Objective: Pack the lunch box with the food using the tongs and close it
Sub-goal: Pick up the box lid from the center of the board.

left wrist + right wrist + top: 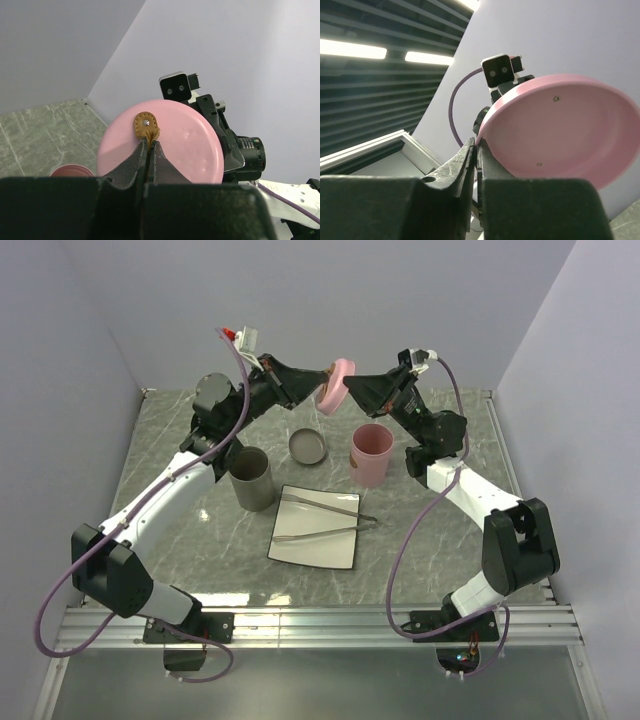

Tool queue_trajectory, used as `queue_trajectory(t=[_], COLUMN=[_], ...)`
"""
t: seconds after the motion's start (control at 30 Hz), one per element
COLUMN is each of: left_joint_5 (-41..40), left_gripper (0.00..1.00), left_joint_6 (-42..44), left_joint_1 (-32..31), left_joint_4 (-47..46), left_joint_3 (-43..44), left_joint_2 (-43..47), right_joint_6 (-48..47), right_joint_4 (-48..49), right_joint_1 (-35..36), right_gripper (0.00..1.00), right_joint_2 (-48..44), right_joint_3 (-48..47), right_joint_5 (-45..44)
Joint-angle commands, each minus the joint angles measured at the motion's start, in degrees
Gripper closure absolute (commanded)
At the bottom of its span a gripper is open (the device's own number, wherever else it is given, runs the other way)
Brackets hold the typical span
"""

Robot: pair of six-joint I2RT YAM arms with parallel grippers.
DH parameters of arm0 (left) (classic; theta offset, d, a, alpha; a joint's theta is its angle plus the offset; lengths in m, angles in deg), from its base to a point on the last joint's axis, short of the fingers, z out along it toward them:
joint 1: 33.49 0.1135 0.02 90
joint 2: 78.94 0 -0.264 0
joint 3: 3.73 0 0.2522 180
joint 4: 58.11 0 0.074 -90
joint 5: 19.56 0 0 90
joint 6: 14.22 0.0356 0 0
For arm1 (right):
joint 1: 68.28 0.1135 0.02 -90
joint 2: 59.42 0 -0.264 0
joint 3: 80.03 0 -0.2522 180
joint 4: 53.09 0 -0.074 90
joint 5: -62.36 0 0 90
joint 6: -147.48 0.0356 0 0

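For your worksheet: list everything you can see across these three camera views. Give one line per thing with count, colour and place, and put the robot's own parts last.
pink lid: one, pink, in the air at the back, between both claws
leather tab: one, tan, on the lid's top
pink container: one, pink, open, right of centre
grey container: one, grey, open, left of the plate
grey lid: one, grey, on the table between the containers
plate: one, white, square, centre front
tongs: one pair, silver, lying on the plate
table: one, grey marble
left arm, right arm: white and black, bases at the near edge
left claw: black, shut on the tab
right claw: black, on the lid's rim
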Motion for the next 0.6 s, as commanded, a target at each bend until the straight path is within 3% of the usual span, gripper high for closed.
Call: queue_trajectory(t=[0.0,0.1,0.13,0.23,0.5,0.57], left_joint_5=[2.97,2.27,2.01,0.95,-1.77,-2.83], left_gripper=[0.99,0.99,0.99,0.99,0.99,0.99], left_joint_6=[0.16,0.34,0.51,0.69,9.2,13.06], left_joint_1=[-0.1,0.52,0.87,1.31,1.31,1.31], left_joint_4=[-3.4,-2.87,-2.34,-1.64,3.54,5.91], left_joint_3=[0.63,0.37,0.45,0.89,4.76,6.16], left_joint_2=[0.8,1.24,1.24,1.16,-1.21,-2.09], right_joint_6=[-0.69,-1.39,-1.65,-2.79,-6.83,-10.16], right_joint_4=[0.49,-1.87,-2.75,-5.39,-10.22,-15.05], right_joint_1=[0.38,0.21,0.21,0.12,-2.25,-4.88], right_gripper=[0.9,0.73,0.6,0.4,0.25,0.17], right_joint_2=[-1.1,-1.1,-1.01,-0.93,-1.45,-2.76], right_joint_3=[0.19,-0.07,-0.16,-0.42,0.1,-0.07], right_joint_5=[2.42,2.95,3.38,4.09,6.81,8.56])
